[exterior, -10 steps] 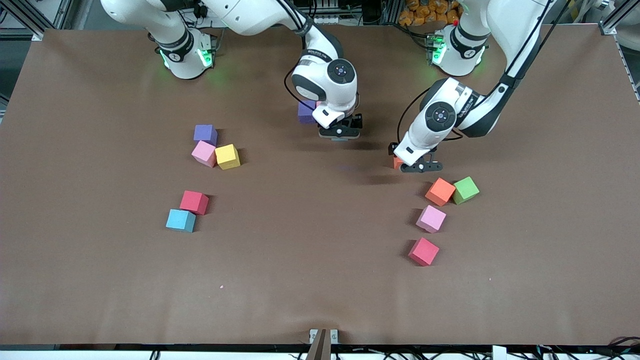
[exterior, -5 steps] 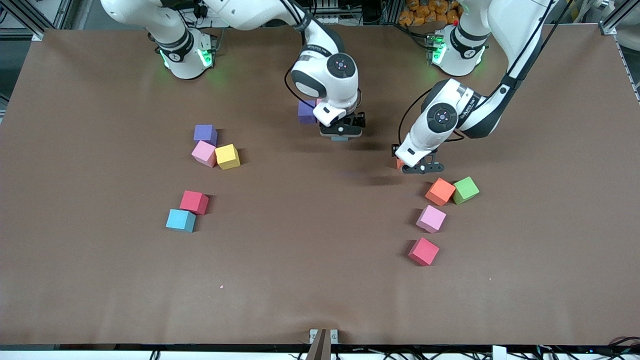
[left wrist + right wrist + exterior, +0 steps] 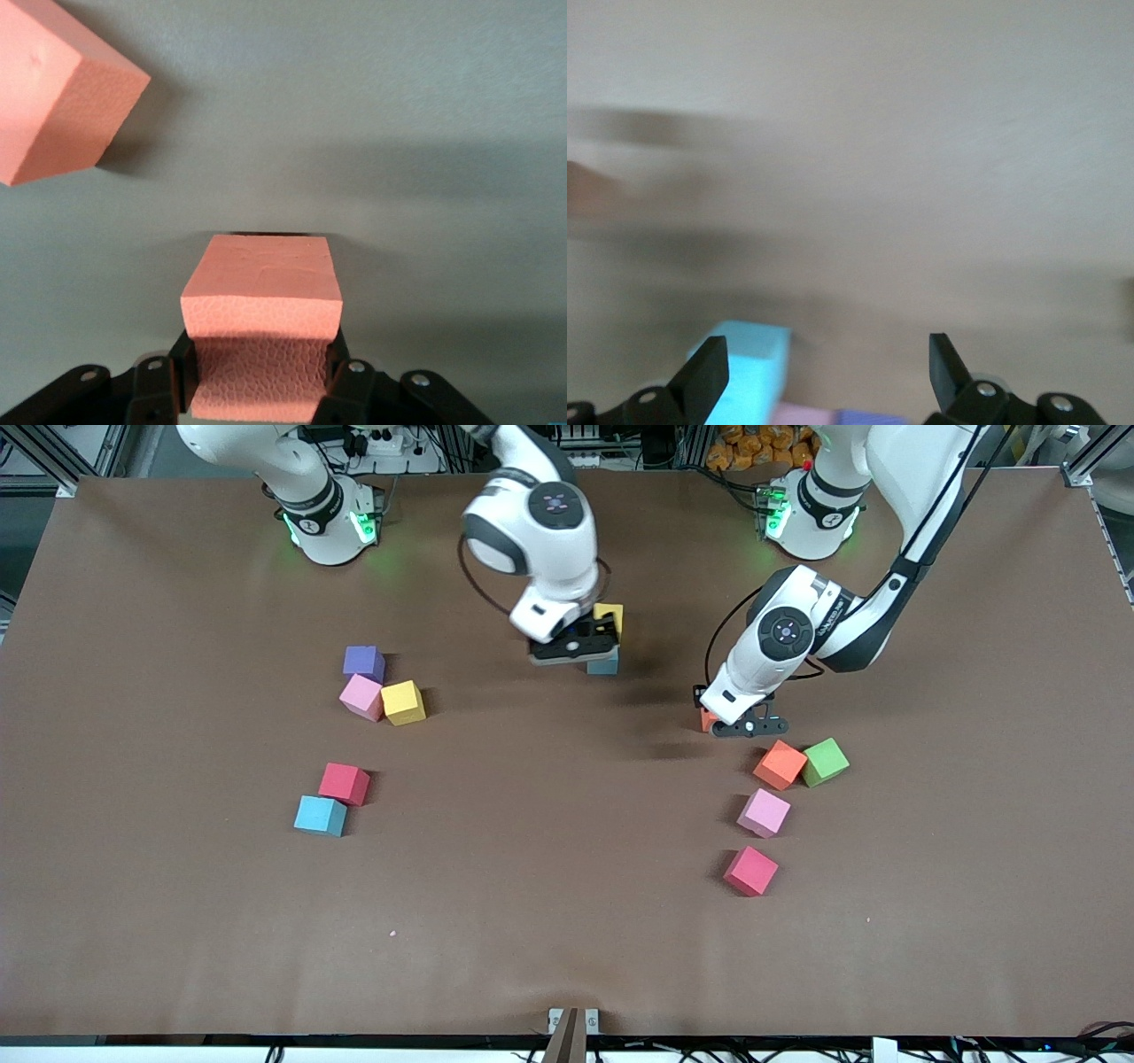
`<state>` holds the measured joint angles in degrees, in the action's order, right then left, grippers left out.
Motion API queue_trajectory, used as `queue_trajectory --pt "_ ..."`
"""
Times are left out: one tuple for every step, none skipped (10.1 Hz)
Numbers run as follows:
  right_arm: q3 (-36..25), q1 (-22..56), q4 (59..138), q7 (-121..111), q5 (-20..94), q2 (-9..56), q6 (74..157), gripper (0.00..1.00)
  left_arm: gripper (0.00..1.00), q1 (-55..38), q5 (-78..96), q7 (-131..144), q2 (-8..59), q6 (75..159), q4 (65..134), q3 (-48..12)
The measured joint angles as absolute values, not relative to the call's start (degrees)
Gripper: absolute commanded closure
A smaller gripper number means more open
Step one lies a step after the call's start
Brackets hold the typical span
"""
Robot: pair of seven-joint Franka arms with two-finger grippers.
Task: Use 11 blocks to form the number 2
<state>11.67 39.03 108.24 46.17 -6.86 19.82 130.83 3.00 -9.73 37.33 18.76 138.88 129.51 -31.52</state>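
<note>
Closure of the left gripper (image 3: 742, 724) on an orange block (image 3: 261, 305) is being completed on the table beside the orange-green pair. The right gripper (image 3: 576, 645), empty with fingers apart, is being withdrawn above the started digit's yellow (image 3: 609, 615) and blue (image 3: 604, 662) blocks.

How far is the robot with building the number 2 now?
Early stage. A yellow cube and a light blue cube lie together under the open right end effector. The left end effector grips an orange cube. Nine loose cubes remain, such as the red cube.
</note>
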Motion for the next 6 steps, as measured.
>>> queue_trajectory --pt "11.7 35.6 111.3 40.5 -6.9 18.3 130.5 0.00 0.46 2.8 -9.7 38.4 18.7 137.9 128.1 -32.6" --pt "11.7 32.0 113.2 34.7 -6.9 17.9 130.1 0.00 0.47 1.9 -9.7 39.8 18.6 136.4 126.4 -33.6" --pt "11.7 28.7 114.1 28.9 -6.9 17.9 129.6 0.00 0.48 0.5 -9.7 41.1 18.5 134.6 124.3 -34.1" --pt "11.7 25.6 114.1 23.6 -6.9 17.9 129.1 0.00 0.48 -1.1 -9.7 42.1 18.5 132.7 122.0 -34.3" --pt "11.8 22.3 114.1 18.3 -6.9 17.9 129.0 0.00 0.49 -2.5 -9.6 42.5 18.5 131.4 120.0 -34.3" --pt "11.7 18.4 114.1 11.5 -6.9 17.9 129.1 0.00 0.50 -3.9 -9.4 42.7 18.6 131.0 118.5 -34.3"
